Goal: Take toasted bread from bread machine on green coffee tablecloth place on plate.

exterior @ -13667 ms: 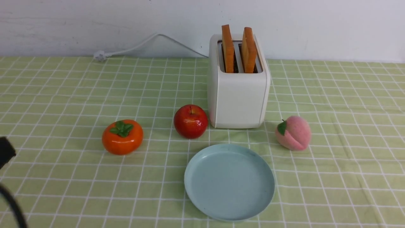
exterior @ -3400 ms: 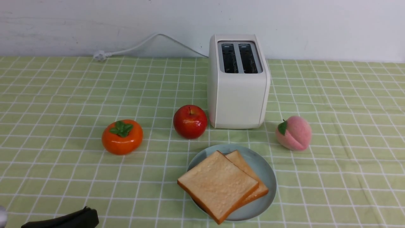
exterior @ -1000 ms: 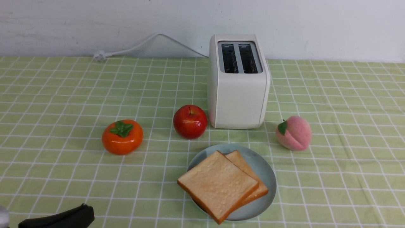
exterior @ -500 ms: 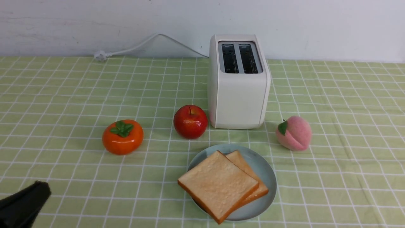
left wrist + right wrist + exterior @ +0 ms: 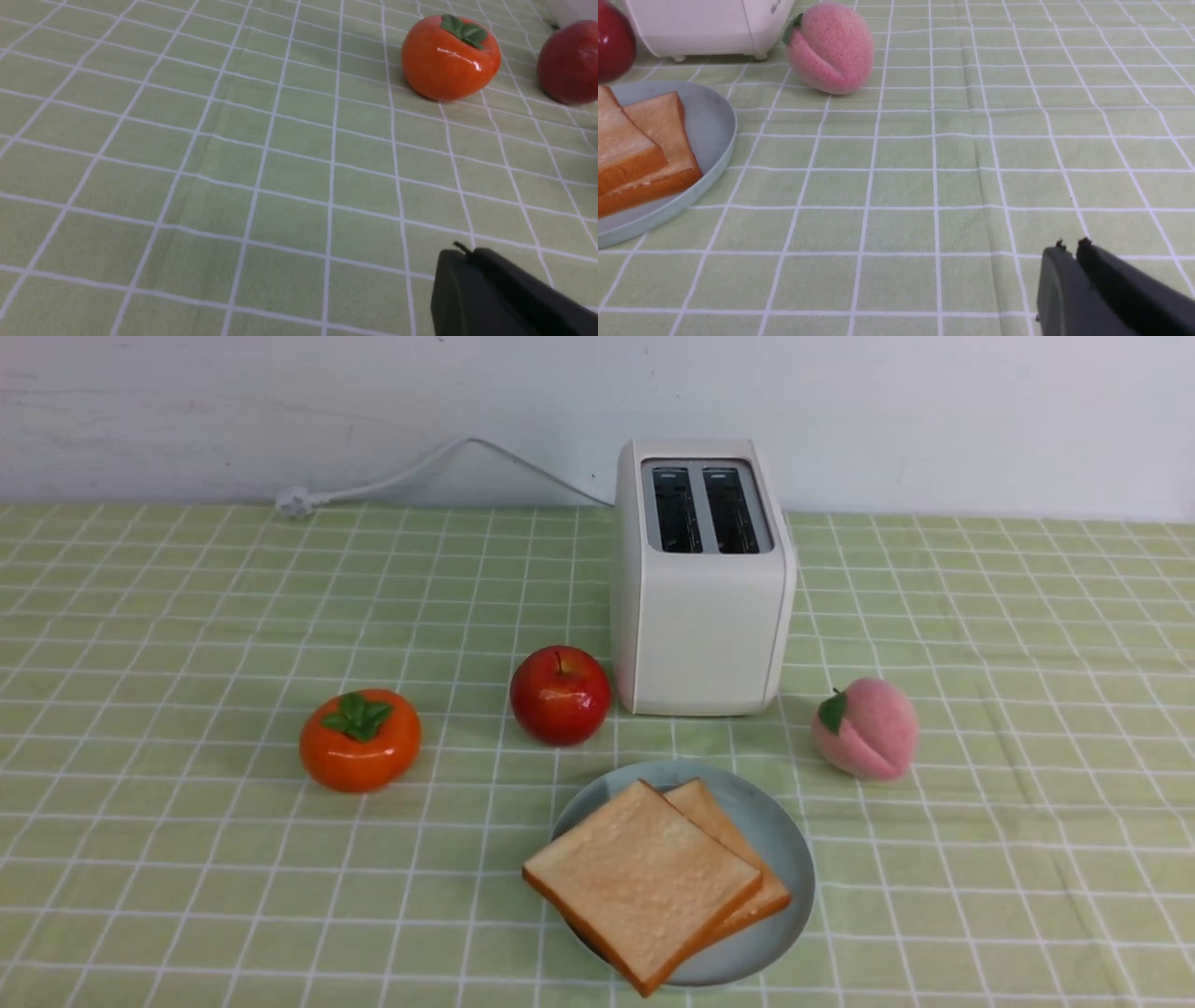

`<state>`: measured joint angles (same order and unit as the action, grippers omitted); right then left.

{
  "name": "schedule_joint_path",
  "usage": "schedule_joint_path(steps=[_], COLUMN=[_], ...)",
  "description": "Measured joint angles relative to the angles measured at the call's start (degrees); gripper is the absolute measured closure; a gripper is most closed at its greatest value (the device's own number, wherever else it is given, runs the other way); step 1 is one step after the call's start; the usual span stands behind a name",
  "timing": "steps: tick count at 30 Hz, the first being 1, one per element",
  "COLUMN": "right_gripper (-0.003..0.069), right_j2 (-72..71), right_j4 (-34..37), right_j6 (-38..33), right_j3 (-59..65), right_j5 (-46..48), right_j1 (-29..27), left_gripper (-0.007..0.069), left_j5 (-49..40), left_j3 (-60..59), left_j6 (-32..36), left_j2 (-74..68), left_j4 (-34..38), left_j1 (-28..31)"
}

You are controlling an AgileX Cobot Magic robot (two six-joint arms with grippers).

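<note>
Toast, two slices, sits on the one plate, the upper overlapping the lower and jutting past the rim! Behind stands one white toaster, both slots bare, on green gridded cloth. Around them: one apple, one persimmon, one peach, none blocking the plate. Left gripper: fingers closed, nothing held. Right gripper: fingertips slightly parted, nothing between them.
</note>
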<state>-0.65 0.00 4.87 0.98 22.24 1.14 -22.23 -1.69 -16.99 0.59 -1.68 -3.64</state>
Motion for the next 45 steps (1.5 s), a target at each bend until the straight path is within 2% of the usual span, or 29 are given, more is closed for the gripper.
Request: schedule_joint_path(steps=[6, 45], right_gripper=[0.0603, 0.0575], right_j2=[0.0, 0.0], right_j4=[0.0, 0.0], right_j6=[0.0, 0.0], right_j3=[0.0, 0.0], right_j5=[0.0, 0.0], right_j1=[0.0, 0.0], left_gripper=[0.0638, 0.0629], left_j5=[0.04, 0.04], left_j3=[0.0, 0.0], left_j6=[-0.32, -0.35], left_j2=[0.0, 0.0], left_j4=[-0.12, -0.18], left_j1=[-1.85, -2.0])
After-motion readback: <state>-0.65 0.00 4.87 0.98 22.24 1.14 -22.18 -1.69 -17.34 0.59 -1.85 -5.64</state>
